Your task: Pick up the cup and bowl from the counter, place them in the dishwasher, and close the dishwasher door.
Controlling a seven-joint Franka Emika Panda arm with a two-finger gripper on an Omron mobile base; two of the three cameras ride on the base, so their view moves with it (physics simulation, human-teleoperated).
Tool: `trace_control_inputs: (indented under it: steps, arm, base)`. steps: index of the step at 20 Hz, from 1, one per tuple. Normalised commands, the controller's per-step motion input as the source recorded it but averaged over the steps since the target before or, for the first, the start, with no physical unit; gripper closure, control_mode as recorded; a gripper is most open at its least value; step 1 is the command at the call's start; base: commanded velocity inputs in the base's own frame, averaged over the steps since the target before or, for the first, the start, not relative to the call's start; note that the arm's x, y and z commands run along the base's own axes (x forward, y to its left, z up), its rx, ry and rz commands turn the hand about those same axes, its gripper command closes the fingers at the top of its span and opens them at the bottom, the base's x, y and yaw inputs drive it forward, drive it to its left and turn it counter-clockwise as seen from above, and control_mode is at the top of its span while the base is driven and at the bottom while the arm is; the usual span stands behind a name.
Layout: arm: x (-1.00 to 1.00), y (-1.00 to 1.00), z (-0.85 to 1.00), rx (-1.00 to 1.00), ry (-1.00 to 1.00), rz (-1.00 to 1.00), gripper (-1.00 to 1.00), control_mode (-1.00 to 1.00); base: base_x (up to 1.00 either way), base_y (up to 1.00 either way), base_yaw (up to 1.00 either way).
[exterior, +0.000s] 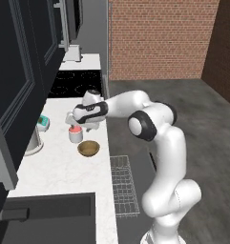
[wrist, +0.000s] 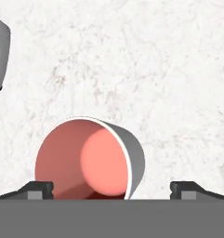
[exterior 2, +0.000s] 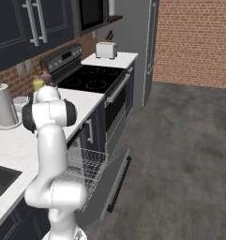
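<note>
While upright, cup (wrist: 90,160) pink inside.

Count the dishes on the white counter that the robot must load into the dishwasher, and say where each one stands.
2. The cup stands upright right under the open gripper. The bowl sits beside it, nearer the counter's front edge. None seem hidden.

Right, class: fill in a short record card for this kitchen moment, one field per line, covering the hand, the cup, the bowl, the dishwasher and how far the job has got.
hand: open, hovering just above the cup, holding nothing
cup: upright on the counter, pink inside, between the fingertips in the hand view
bowl: on the counter, right beside the cup
dishwasher: door dropped open, wire rack pulled out, nothing in it
progress: nothing picked up yet
</note>
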Motion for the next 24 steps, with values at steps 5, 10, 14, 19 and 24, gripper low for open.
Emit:
trace_control_inputs:
  steps: [5, 10, 14, 19, 24]
  arm:
    - [0.0, -0.01, -0.17, 0.0, 0.11, -0.03, -1.0, -1.0]
    - [0.0, -0.01, -0.23, 0.0, 0.09, -0.01, -1.0, -1.0]
    - [0.01, 0.0, -0.27, 0.0, 0.09, -0.01, 1.0, -1.0]
    - [0.01, 0.0, -0.08, 0.0, 0.03, 0.0, 1.0, -1.0]
    - [0.0, 0.0, 0.0, 0.0, 0.0, 0.0, 1.0, -1.0]
  base:
    - [0.0, 0.0, 0.0]
    - [0.0, 0.0, 0.0]
    - [0.0, 0.0, 0.0]
    - [0.0, 0.0, 0.0]
    - [0.0, 0.0, 0.0]
